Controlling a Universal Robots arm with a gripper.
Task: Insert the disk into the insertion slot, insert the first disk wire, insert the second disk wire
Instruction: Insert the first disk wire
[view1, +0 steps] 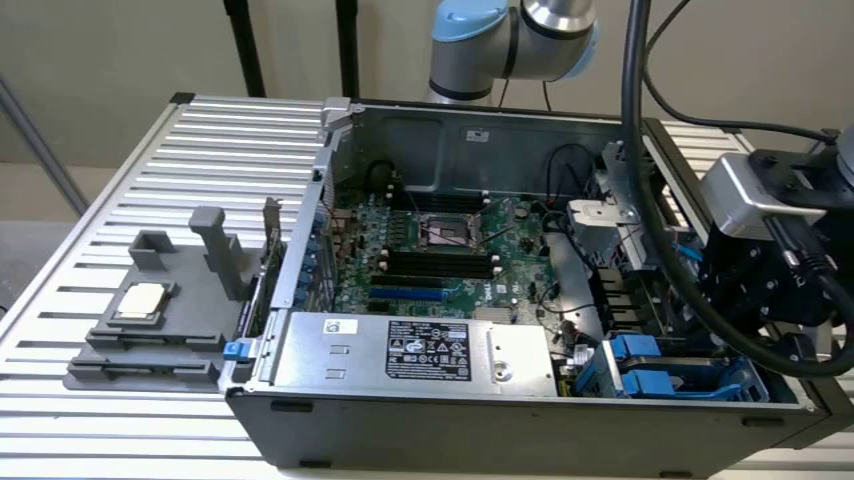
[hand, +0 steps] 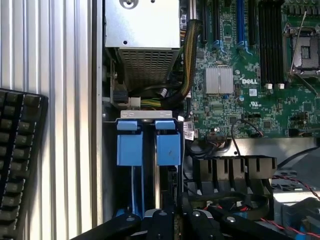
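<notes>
An open computer case (view1: 534, 420) is set on a slatted metal tabletop (view1: 227, 150). The insertion slot (view1: 654, 370) is found in the case's near corner at the exterior view's right. It is marked by bright blue plastic tabs and rails and lies just beside the silver power supply (view1: 427, 350) with its black-and-white label. In the wrist view two blue tabs (hand: 129, 145) of the slot are seen side by side next to a silver bracket (hand: 145, 115). Blue rails run from them toward the pincer (hand: 177, 215), which is held close to the slot. The pincer is nearly closed. The green motherboard (view1: 441, 250) is laid farther inside the case. A small square chip (view1: 143, 302) is rested on a grey fixture (view1: 134, 345) on the tabletop at the exterior view's left, well apart from the slot. A black keyboard (hand: 20, 160) is seen near the case in the wrist view.
</notes>
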